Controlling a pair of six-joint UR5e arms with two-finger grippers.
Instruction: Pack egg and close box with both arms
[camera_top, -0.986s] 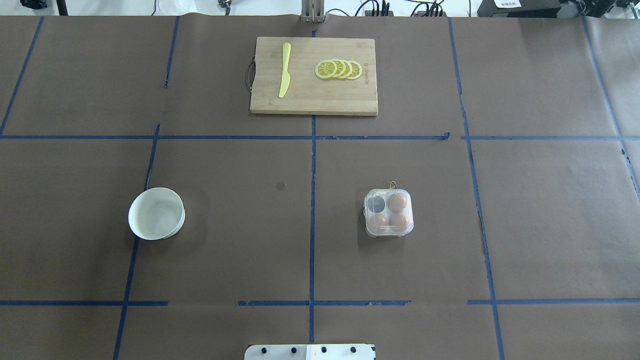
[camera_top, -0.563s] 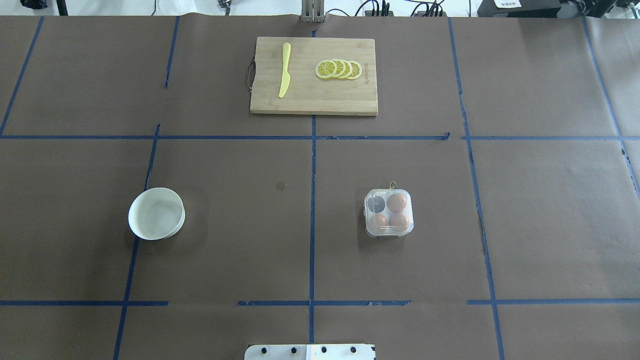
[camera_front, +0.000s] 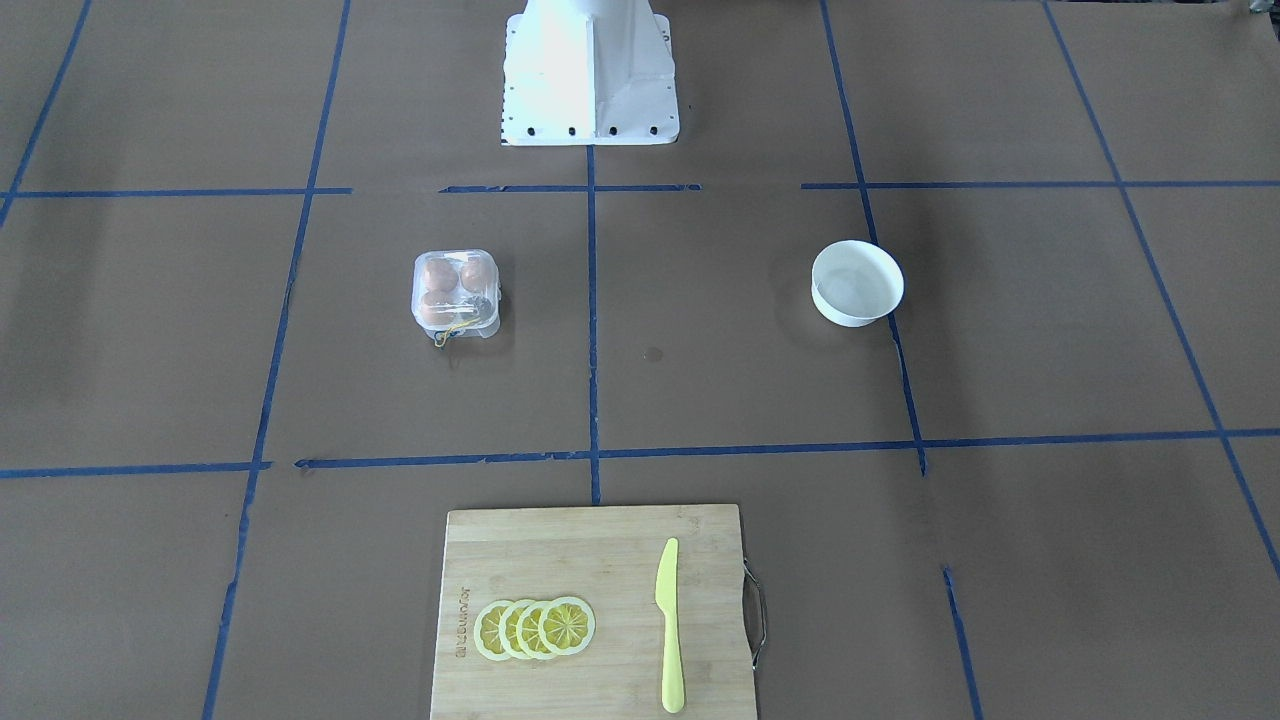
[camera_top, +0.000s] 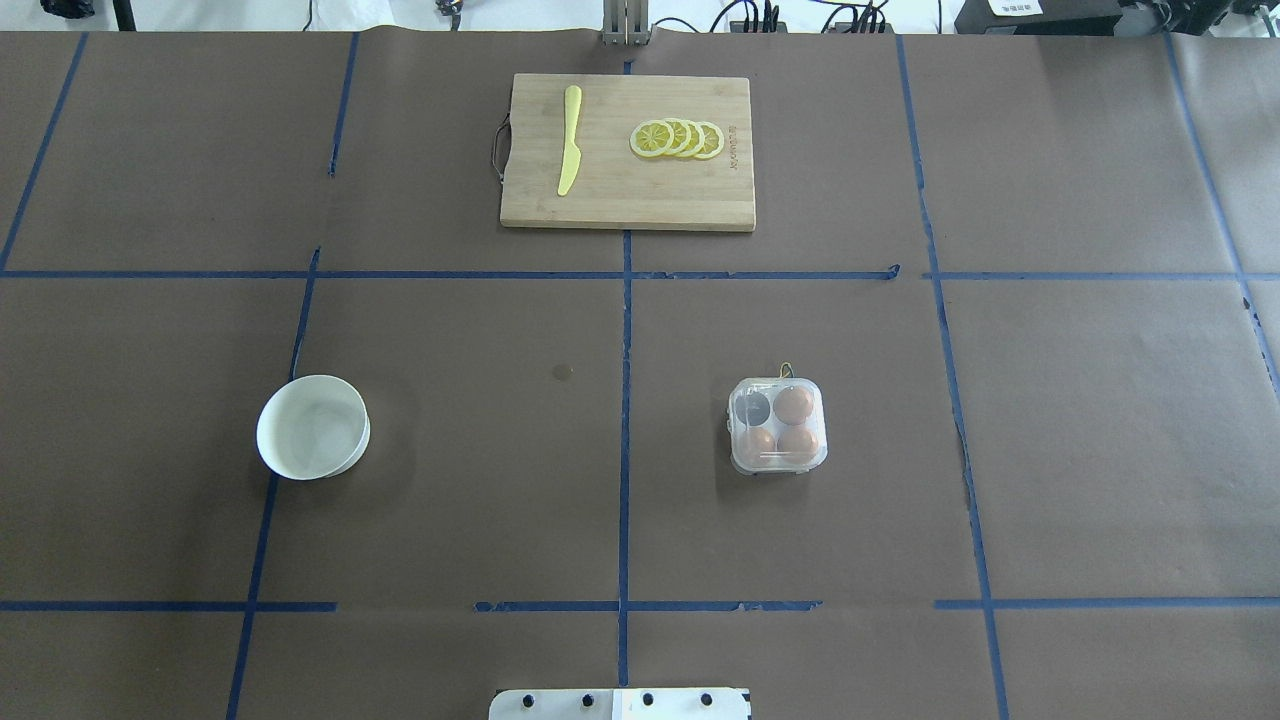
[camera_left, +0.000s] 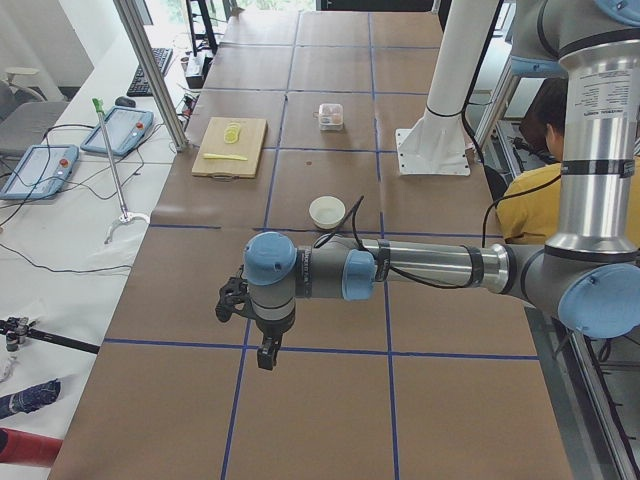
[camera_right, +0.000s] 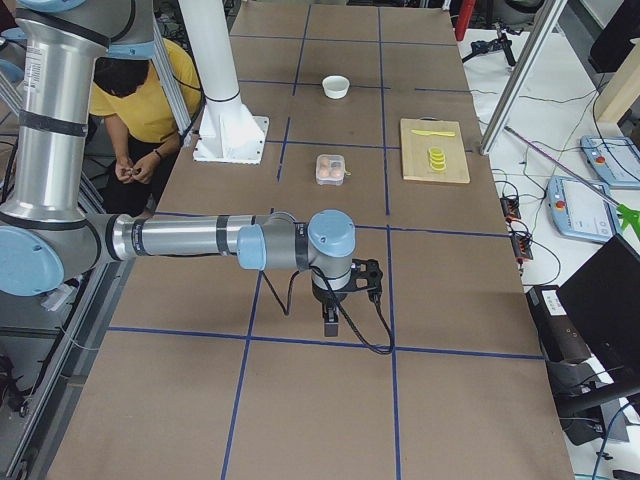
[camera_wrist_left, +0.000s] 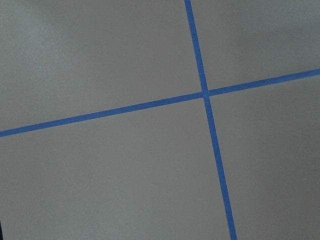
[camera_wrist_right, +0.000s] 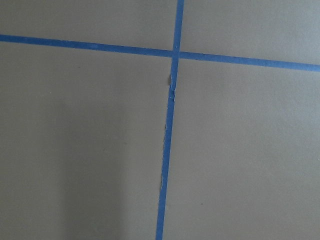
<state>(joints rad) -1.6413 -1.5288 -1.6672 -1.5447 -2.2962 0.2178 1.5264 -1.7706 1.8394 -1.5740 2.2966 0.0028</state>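
The clear box (camera_top: 778, 425) sits right of the table's middle, its lid lying down over the cells. It holds three orange-brown eggs: one at the back right (camera_top: 794, 403) and two in front (camera_top: 761, 441); the back-left cell looks dark and empty. The box also shows in the front view (camera_front: 456, 292). My left gripper (camera_left: 268, 355) hangs over bare table far out at the left end, seen only in the exterior left view. My right gripper (camera_right: 332, 325) hangs over bare table at the right end, seen only in the exterior right view. I cannot tell whether either is open or shut.
An empty white bowl (camera_top: 312, 427) stands left of centre. A wooden cutting board (camera_top: 628, 200) at the far edge carries a yellow knife (camera_top: 569, 140) and lemon slices (camera_top: 678, 138). A person in yellow (camera_left: 530, 190) sits behind the robot's base.
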